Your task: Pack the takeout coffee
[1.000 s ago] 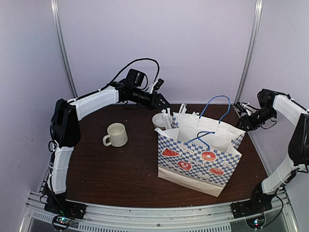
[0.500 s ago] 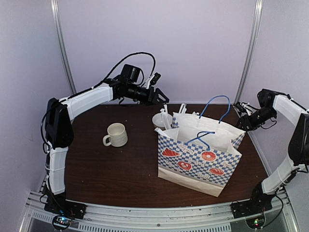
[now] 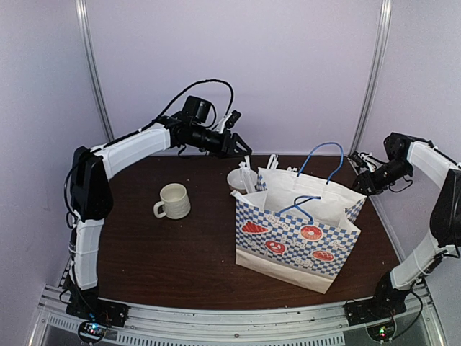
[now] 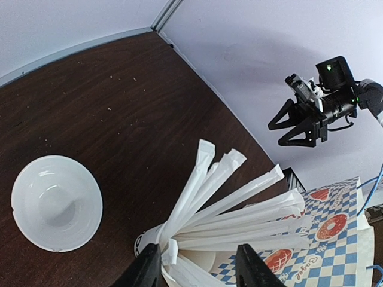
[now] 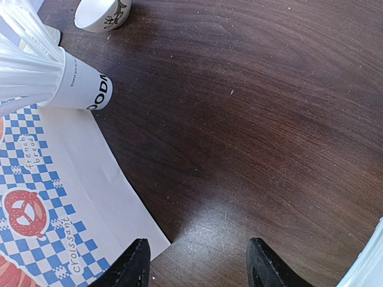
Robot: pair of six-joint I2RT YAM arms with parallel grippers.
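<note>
The takeout coffee is out of view in every frame. My left gripper (image 3: 241,148) (image 4: 200,266) hangs open above the white cup of wrapped stirrers (image 3: 252,176) (image 4: 239,203), one finger on either side of the bundle's base, touching nothing that I can see. The blue-and-white checked paper bag (image 3: 299,223) (image 4: 335,233) (image 5: 36,179) stands open on the table just right of that cup. My right gripper (image 3: 358,176) (image 4: 293,128) (image 5: 200,263) is open and empty over bare wood behind the bag's far right corner.
A cream handled mug (image 3: 173,200) stands left of centre. A small white bowl-like cup (image 3: 236,178) (image 4: 57,203) (image 5: 102,12) sits next to the stirrers cup (image 5: 81,86). The brown table (image 3: 180,259) ends at walls behind and to the right.
The left arm lifted and swung its elbow left; its gripper rose, then dipped slightly over the stirrers, its fingers widening then narrowing. The right arm and bag have not moved.
</note>
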